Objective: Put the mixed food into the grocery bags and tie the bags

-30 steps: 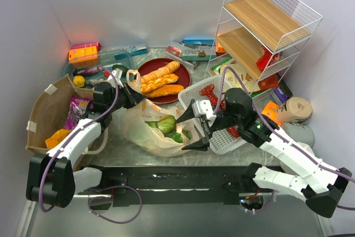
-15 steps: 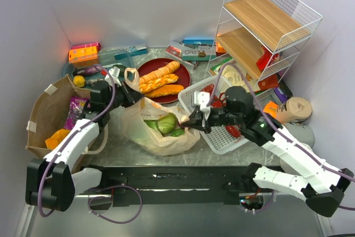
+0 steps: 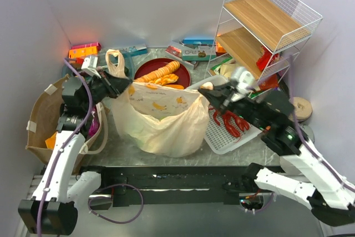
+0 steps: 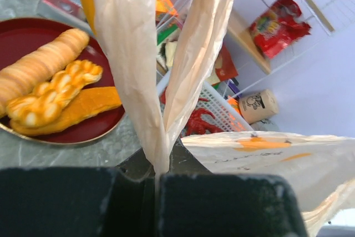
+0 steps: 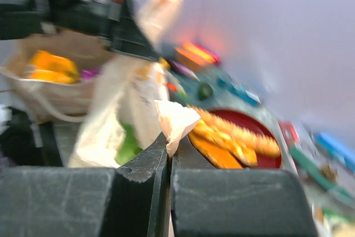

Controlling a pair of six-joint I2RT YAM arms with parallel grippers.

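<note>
The tan plastic bag sat on the table between the brown paper bag and the white basket, pulled wide between both arms. Being thin, limp, slippery film, sagging and probably loaded, it was best held by its handles, which would bunch and knot easily. The left gripper was pinched shut on the left handle, arm raised and reaching inward, while the right gripper clamped the opposite handle's crumpled tip, forearm angled over the basket.
</note>
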